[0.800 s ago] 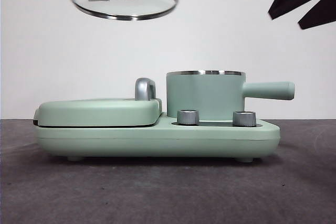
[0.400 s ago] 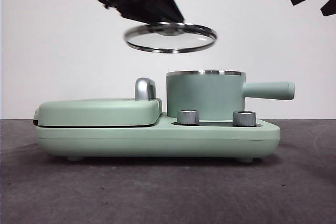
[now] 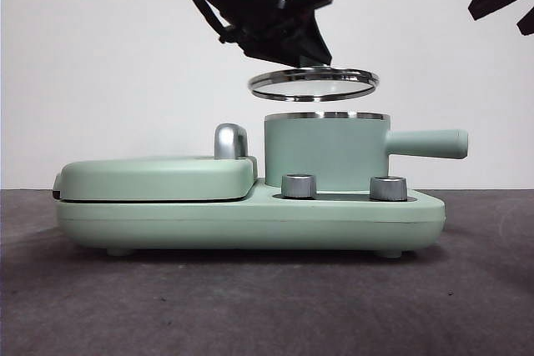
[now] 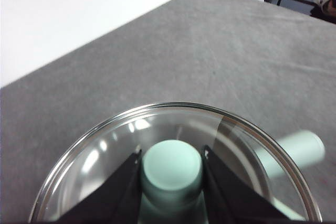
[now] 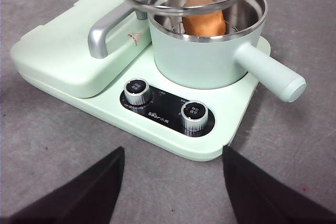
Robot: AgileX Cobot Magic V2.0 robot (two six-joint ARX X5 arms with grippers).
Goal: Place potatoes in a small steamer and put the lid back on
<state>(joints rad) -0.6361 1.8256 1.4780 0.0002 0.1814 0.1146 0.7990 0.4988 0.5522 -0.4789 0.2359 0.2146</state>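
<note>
With the potato (image 5: 202, 20) sitting in the steamer (image 3: 325, 152), the left end effector (image 4: 171, 167) is pinching the lid (image 3: 313, 83) by its knob just above the rim and should be lowering it level and centred.

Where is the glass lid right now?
In the front view, the lid hangs just above the green pot, not yet touching it, held by its knob in the left pincer.

The lid (image 3: 313, 83) is clear glass rimmed in shiny steel, the small steamer (image 5: 202, 56) matt mint-green with polished steel inside, the table (image 5: 47, 145) rough grey cloth.
</note>
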